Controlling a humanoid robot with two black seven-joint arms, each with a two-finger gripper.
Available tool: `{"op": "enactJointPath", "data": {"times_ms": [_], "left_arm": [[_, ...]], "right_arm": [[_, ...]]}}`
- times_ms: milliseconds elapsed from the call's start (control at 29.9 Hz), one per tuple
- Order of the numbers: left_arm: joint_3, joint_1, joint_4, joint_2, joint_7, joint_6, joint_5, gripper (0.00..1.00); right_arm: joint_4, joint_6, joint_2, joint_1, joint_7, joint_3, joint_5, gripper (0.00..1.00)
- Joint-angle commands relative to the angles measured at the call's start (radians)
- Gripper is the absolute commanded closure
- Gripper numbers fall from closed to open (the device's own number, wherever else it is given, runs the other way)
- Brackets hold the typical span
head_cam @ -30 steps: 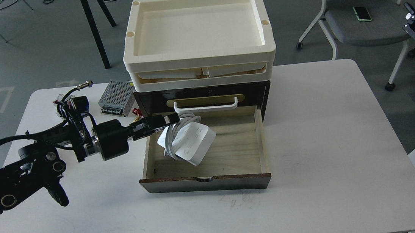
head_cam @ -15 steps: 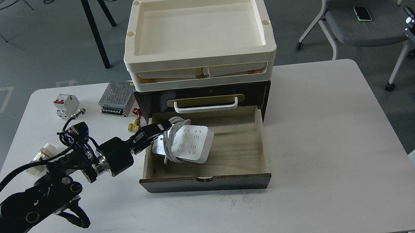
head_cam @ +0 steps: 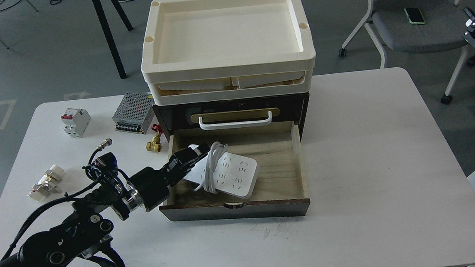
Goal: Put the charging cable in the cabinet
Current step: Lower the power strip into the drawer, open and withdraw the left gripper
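The charging cable (head_cam: 235, 175), a flat white power strip with its cord coiled around the middle, lies tilted in the open bottom drawer (head_cam: 236, 209) of the dark brown cabinet (head_cam: 304, 101). The drawer is pulled out toward me. My left gripper (head_cam: 189, 157) reaches over the drawer's left wall and is part open at the strip's left end. The upper drawer with the white handle (head_cam: 235, 122) is closed, and a cream tray (head_cam: 231, 71) sits on top. My right gripper (head_cam: 474, 32) hangs off the table at the far right, fingers apart and empty.
On the table left of the cabinet are a white-and-red circuit breaker (head_cam: 75, 121), a perforated metal power-supply box (head_cam: 133, 113), a brass valve (head_cam: 154, 145), a metal connector (head_cam: 104, 144) and a white fitting (head_cam: 46, 181). A grey chair (head_cam: 418, 24) with a phone stands behind right.
My left arm has come down and toward me, lowering the power strip from near the handle into the drawer, closer to the drawer's front. The right gripper has barely shifted.
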Motion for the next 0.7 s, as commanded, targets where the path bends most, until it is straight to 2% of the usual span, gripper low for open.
{"op": "enactJointPath", "data": {"times_ms": [0, 33, 134, 268, 368, 402, 469, 569, 669], "left_arm": [[0.001, 0.004, 0.001, -0.026, 0.000, -0.005, 0.000, 0.39], [0.001, 0.004, 0.001, -0.029, 0.000, -0.005, 0.000, 0.30], [0.000, 0.001, 0.001, -0.027, 0.000, -0.008, -0.002, 0.18], [-0.015, -0.004, -0.001, 0.016, 0.000, -0.009, -0.006, 0.13], [-0.041, -0.001, -0.010, 0.123, 0.000, -0.027, -0.029, 0.13], [-0.061, 0.001, -0.010, 0.150, 0.000, -0.050, -0.056, 0.13], [-0.106, 0.001, -0.010, 0.206, 0.000, -0.148, -0.145, 0.13], [-0.167, -0.007, 0.007, 0.298, 0.000, -0.380, -0.312, 0.12], [-0.276, -0.019, 0.097, 0.347, 0.000, -0.384, -0.499, 0.08]], "right_arm": [[0.000, 0.000, -0.003, -0.008, 0.001, 0.000, 0.000, 0.00], [0.000, 0.000, -0.003, -0.009, -0.001, 0.000, 0.000, 0.00], [0.000, 0.000, -0.003, -0.014, 0.001, 0.002, 0.000, 0.00], [0.001, 0.000, -0.003, -0.018, 0.001, 0.006, 0.000, 0.00], [0.004, 0.000, -0.003, -0.018, 0.001, 0.008, 0.001, 0.00], [0.006, 0.000, -0.003, -0.018, 0.001, 0.009, 0.001, 0.00], [0.011, 0.000, 0.002, -0.018, 0.001, 0.014, 0.001, 0.00], [0.020, 0.000, 0.012, -0.018, 0.005, 0.041, 0.003, 0.00], [0.050, 0.000, 0.060, -0.018, 0.063, 0.101, 0.008, 0.00]]}}
